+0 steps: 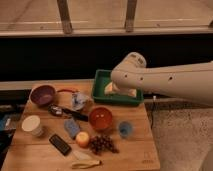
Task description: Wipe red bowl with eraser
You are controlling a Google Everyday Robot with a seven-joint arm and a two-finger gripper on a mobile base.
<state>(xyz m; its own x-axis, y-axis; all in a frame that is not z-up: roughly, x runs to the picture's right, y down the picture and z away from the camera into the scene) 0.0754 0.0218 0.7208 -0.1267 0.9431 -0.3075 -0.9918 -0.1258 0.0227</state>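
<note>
The arm (170, 80) is reaching in from the right, and its tool (118, 89) is hanging high over the green tray (100, 80) at the back of the bench (137, 152), well above some pale thing lying there. The arm's end is hiding most of it from me, so I cannot tell whether the tool is released or clenched.

The red bowl (101, 119) is sitting upright near the middle of the bench, well apart from the tool. The eraser (60, 144) is lying flat towards the front left, apart from the bowl, with a blue-grey pad (72, 127) and an apple (82, 139) lying between them. Grapes (102, 144) are resting just in front of the red bowl, a small blue cup (125, 129) is standing at its right, and a purple bowl (43, 94) is sitting at the back left.
</note>
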